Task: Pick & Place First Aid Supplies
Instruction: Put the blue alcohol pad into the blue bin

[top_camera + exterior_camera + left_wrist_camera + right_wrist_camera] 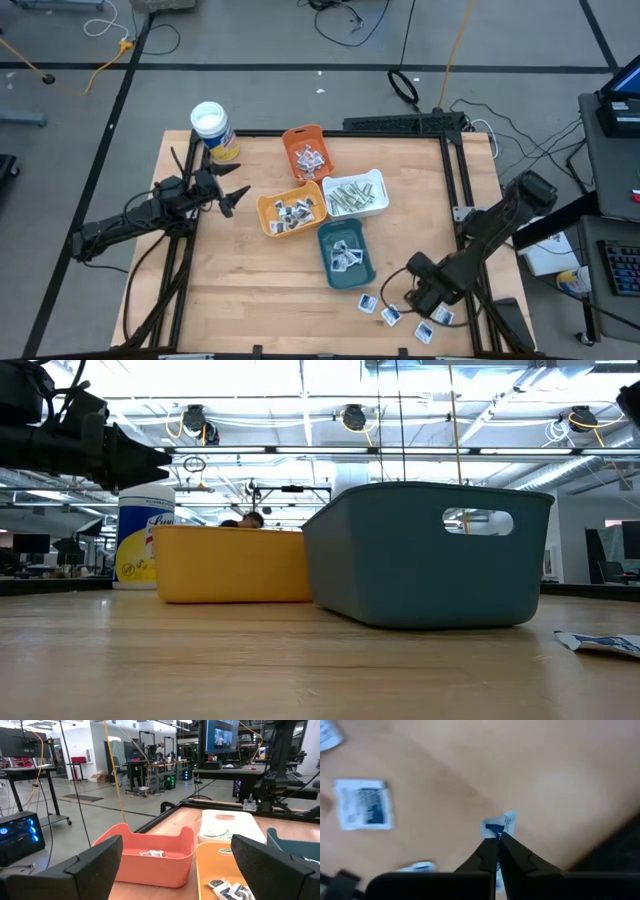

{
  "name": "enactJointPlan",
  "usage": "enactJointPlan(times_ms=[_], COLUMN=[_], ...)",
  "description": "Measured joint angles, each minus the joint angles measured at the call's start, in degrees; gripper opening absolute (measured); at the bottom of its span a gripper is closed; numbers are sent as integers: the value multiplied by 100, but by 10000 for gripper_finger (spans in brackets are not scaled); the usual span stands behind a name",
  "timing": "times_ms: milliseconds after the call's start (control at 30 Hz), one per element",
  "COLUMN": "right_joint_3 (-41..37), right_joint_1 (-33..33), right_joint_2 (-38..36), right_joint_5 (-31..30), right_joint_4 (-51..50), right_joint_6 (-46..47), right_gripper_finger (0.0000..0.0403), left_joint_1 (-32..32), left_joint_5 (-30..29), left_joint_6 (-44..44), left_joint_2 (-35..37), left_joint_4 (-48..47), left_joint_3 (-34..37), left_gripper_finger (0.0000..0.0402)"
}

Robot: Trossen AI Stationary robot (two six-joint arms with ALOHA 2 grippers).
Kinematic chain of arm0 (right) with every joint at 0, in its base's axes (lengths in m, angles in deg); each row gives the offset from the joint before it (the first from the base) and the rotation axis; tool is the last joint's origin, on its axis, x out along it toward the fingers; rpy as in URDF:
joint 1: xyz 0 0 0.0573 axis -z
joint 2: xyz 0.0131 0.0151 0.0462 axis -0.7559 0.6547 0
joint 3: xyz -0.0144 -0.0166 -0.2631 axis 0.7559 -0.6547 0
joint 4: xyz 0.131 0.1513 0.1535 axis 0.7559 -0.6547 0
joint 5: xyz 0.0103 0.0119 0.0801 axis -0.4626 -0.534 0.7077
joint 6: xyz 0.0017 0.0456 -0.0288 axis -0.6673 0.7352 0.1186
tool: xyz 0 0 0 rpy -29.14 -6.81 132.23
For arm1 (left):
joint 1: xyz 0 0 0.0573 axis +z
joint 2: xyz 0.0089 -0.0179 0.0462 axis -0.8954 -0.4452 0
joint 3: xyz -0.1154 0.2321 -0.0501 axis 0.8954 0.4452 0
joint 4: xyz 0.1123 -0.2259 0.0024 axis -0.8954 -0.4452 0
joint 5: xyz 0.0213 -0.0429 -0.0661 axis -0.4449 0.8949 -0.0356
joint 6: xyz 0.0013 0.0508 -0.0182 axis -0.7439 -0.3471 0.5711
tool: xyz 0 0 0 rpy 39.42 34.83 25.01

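Several square white sachets with blue print lie on the table's near right part: one (pixel 367 302), another (pixel 422 332), and one (pixel 364 804) flat on the wood in the right wrist view. My right gripper (pixel 410 292) hovers over them, shut on one sachet (pixel 497 826). More packets fill the orange tray (pixel 306 150), the white tray (pixel 355 193), the yellow tray (pixel 291 210) and the teal tray (pixel 346 253). My left gripper (pixel 228 197) waits open at the table's left, level with the yellow tray. My right gripper pinches a white, blue-printed sachet by its edge (pixel 501 831) between the two fingertips (pixel 489 851). The fingers come from above, pointing down. The sachet sticks out past the tips, and its free part (pixel 509 820) appears clear of the wood.
A white-lidded canister with a yellow label (pixel 213 130) stands at the table's far left corner. The four trays cluster mid-table. The teal tray (pixel 430 555) and yellow tray (pixel 232 563) fill the low view, with a sachet (pixel 600 644) beside them. Bare wood lies near and left.
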Motion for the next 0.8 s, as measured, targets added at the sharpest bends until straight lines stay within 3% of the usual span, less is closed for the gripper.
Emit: enactJointPlan(times_ms=[100,333,800], right_joint_3=[56,732,2926], right_joint_1=[205,1120,2825], right_joint_2=[-172,80,1603], right_joint_5=[11,-6,-8], right_joint_4=[-436,-719,-838], right_joint_6=[-119,-1570,-3987], right_gripper_finger=[3,1,1], left_joint_1=[0,0,0], left_joint_5=[0,2,0], left_joint_6=[0,0,0], left_joint_2=[0,0,0], left_joint_4=[0,0,0], left_joint_3=[0,0,0], left_gripper_finger=[379,379,379])
